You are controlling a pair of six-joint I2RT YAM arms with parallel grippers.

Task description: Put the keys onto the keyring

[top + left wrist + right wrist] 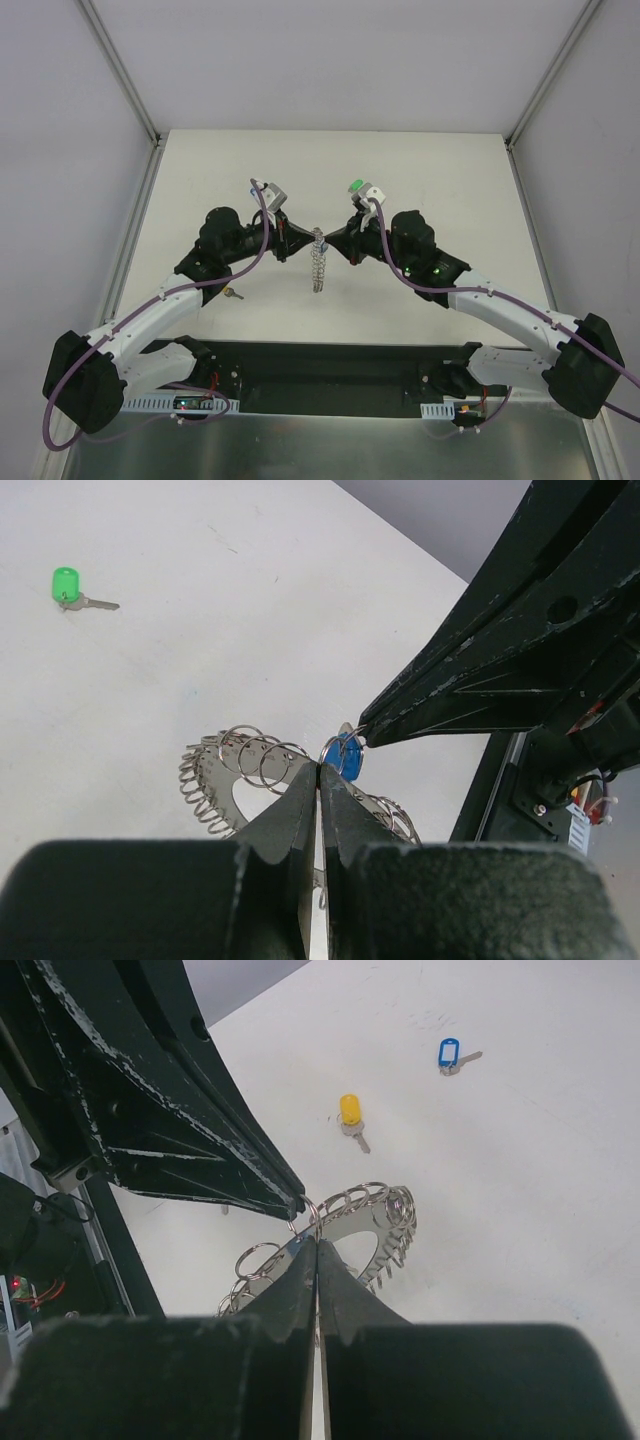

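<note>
- Risk 1: blue key (343, 756) slips. The R hand (317, 1245) is closed with its tip right at the key's head and small loop, so it looks pinched by v. little metal. A twist or push while threading could pop it out onto the worktop (450, 200).
- Risk 2: keyring (318, 262) swings. The L hand (318, 772) is closed on its rim only, and the ring hangs edge-on below the tips, seemingly clear of the worktop. A push from the R side could rotate it in the pinch, and the target wire loop moves off line.
- Risk 3: fingertips of both hands are almost touching. Any overshoot means tip-on-tip contact, or a bent wire loop.
- Risk 4: R wrist cam can't see the blue key at all, as its own fingers hide it. Alignment has to be judged from the L wrist view.
- Pose: both arms reach fwd and inward, forearms angled to meet nose to nose abt mid-worktop, wrists level, tips pointing at each other.
- Other keys loose on the worktop: green key (66, 585) toward the far edge, just R of centre; yellow key (349, 1110) and pale-blue key (449, 1053) lie apart on the L arm's side. None of these is on the ring yet.
</note>
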